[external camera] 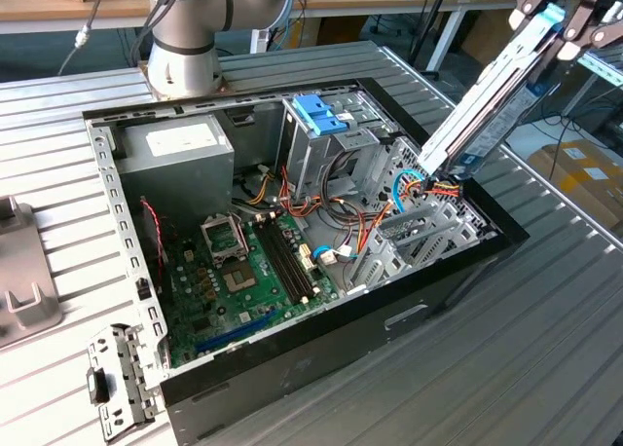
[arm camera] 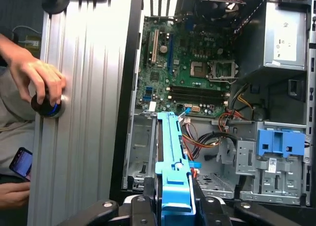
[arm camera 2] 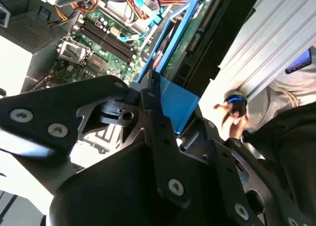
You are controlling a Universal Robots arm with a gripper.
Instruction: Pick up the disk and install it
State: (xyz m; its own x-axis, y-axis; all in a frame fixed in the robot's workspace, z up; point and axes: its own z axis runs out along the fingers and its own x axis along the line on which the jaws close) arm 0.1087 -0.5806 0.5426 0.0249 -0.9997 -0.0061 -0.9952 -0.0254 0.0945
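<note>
Ribbed metal table (external camera: 545, 319) holds an open computer case (external camera: 292, 378); over it my gripper (arm camera: 174, 206) clamps the stiff, likely fragile disk (arm camera: 172, 147) by its blue rails.

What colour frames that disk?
Light blue rails on the disk, best in the first wrist view.

The silver disk (external camera: 489, 88) has light blue rails (arm camera: 173, 152); the motherboard (external camera: 200, 285) is green, the claw (arm camera: 174, 201) black.
</note>
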